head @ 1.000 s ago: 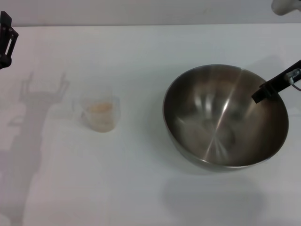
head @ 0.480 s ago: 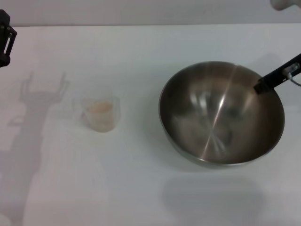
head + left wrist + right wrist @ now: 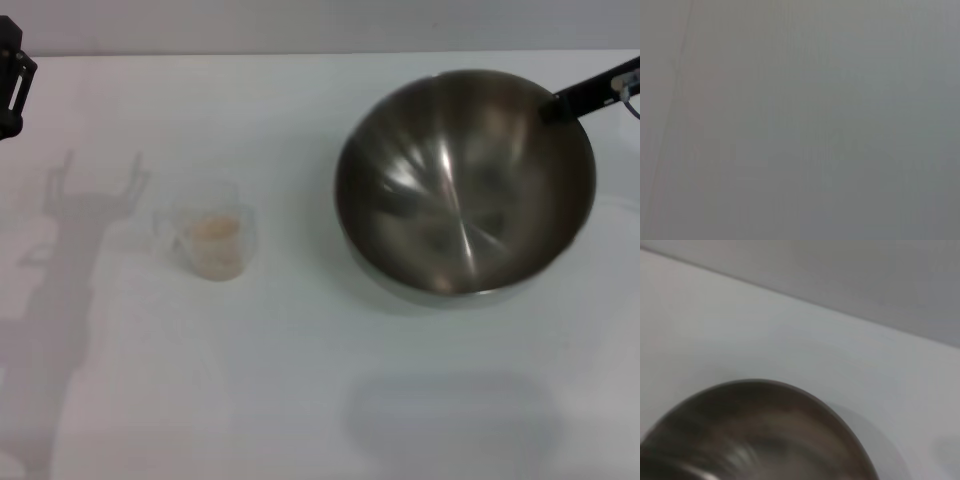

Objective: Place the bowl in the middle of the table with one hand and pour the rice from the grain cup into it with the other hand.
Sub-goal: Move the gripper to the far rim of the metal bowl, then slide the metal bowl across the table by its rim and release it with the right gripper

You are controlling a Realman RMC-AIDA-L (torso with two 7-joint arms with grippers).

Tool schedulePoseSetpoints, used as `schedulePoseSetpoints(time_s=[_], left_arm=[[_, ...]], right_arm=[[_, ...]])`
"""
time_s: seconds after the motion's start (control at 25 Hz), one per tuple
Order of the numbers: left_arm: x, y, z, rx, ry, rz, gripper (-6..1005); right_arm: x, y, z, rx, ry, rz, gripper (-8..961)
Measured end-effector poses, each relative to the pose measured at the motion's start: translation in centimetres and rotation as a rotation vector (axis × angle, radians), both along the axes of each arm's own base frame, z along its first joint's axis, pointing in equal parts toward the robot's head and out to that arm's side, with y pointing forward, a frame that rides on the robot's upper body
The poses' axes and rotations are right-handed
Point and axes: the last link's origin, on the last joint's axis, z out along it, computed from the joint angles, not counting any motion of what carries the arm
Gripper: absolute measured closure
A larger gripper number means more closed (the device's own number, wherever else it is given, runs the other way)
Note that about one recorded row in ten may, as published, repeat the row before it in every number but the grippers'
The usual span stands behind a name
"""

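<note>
The shiny steel bowl is at the right of the white table, lifted and tilted so its inside faces me. My right gripper is shut on the bowl's far right rim, one black finger reaching in from the right edge. In the right wrist view the bowl's rim curves close below the camera. The clear grain cup, with pale rice inside, stands upright left of centre, well apart from the bowl. My left gripper hangs at the far left edge, away from the cup.
The left arm's shadow falls across the table left of the cup. The table's far edge meets a grey wall. The left wrist view shows only plain grey.
The bowl has risen off the table and shifted toward the far side, tilting more with the right gripper holding its rim. The cup and left arm have not moved.
</note>
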Motion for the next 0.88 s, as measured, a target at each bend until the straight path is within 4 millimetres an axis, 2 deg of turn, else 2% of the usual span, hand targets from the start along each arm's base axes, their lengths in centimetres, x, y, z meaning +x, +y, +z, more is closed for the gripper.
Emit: schedulePoseSetpoints(time_s=[0.44,0.88], left_arm=[[0.1,-0.3,0.1,0.010,-0.005,-0.010,128],[0.0,-0.7,0.0,0.011,-0.009,-0.010,128]], right_arm=[[-2.2,0.3,-1.4,-0.006,0.127,0.112,910],[-0.9,0.7,-4.5,-0.081,0.177,0.049,869]])
